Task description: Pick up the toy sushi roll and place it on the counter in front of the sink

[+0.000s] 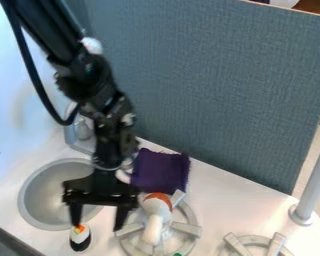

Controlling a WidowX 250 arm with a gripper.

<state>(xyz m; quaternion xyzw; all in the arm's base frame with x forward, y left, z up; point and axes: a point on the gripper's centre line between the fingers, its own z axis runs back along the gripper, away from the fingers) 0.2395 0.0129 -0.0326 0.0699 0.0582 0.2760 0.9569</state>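
Big blue-grey partition (223, 90) across the far side, white desk (223, 200) in front, and the black arm (109, 112) slanting in from the far left! Round metal sink (39, 195) over on the left; grey pole (314, 187) upright at the right. A pale burner (186, 229) lies near the middle, a second burner (276, 243) at the near right. And the hand (99, 220) is wide open, fingers well apart, pointing down between sink and first burner. Purple cloth (161, 172) just behind that burner, orange-and-white toy (157, 209) lying on the burner. Smallest of all, the black-and-white toy (80, 239) with its orange top, right by the left-side fingertip; touching or not, I can't tell.
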